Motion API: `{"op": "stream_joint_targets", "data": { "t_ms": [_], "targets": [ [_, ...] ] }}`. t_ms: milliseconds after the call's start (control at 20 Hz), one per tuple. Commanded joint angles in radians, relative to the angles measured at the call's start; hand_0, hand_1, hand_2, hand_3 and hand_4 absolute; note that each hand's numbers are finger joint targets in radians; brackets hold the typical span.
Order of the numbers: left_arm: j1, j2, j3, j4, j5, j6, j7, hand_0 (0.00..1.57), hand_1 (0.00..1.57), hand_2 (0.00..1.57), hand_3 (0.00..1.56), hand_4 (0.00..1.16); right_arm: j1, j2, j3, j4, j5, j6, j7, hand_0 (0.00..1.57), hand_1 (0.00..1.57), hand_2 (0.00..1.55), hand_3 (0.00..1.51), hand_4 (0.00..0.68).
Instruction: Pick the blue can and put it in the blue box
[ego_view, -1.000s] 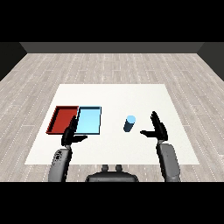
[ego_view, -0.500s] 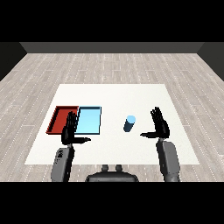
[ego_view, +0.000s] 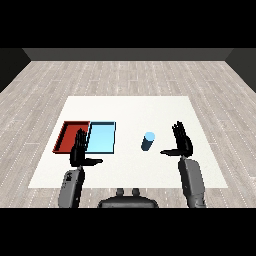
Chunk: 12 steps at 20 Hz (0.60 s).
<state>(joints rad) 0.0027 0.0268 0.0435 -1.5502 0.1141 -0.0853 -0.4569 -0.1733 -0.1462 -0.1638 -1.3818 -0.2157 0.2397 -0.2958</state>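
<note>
1. Two trays lie side by side on the left part of the white table (ego_view: 130, 107): the red tray (ego_view: 67, 135) on the far left and the light blue tray (ego_view: 102, 136) touching it on its right.
2. One blue can (ego_view: 148, 141) stands upright on the bare table, right of the light blue tray and apart from it, at about the same depth as the trays.
3. The right hand (ego_view: 182, 142) is raised just to the right of the can, with a clear gap between them. Its fingers are straight and spread, pointing up and away, and its thumb sticks out to the left toward the can. It holds nothing.
4. The left hand (ego_view: 78, 152) sits at the near edge of the trays, over the near right corner of the red tray. Its fingers are also straight and spread, thumb pointing right, and it holds nothing.
5. Both grey forearms come in from the near lower corners, one on each side.
</note>
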Motion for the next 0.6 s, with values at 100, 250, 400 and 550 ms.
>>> {"op": "stream_joint_targets", "data": {
  "t_ms": [100, 250, 400, 550],
  "targets": [
    [0.006, 0.03, 0.029, -0.039, 0.035, -0.024, 0.033, 0.0, 0.0, 0.0, 0.0, 0.0, -0.076, -0.043, -0.05, 0.172, -0.034, 0.059, -0.048, 0.0, 0.0, 0.0, 0.0, 0.0],
    [-0.045, 0.028, 0.048, 0.033, 0.04, -0.02, 0.008, 0.0, 0.0, 0.0, 0.0, 0.0, -0.015, 0.021, 0.0, 0.047, -0.033, 0.001, 0.024, 0.0, 0.0, 0.0, 0.0, 0.0],
    [-0.021, -0.008, -0.002, -0.003, 0.021, -0.002, 0.029, 0.0, 0.0, 0.0, 0.0, 0.0, -0.081, 0.011, -0.012, 0.193, -0.03, 0.02, -0.013, 0.0, 0.0, 0.0, 0.0, 0.0],
    [0.048, -0.016, -0.026, -0.095, 0.018, 0.003, 0.058, 0.0, 0.0, 0.0, 0.0, 0.0, -0.138, 0.009, -0.016, 0.174, -0.05, -0.028, 0.093, 0.0, 0.0, 0.0, 0.0, 0.0]
  ]
}}
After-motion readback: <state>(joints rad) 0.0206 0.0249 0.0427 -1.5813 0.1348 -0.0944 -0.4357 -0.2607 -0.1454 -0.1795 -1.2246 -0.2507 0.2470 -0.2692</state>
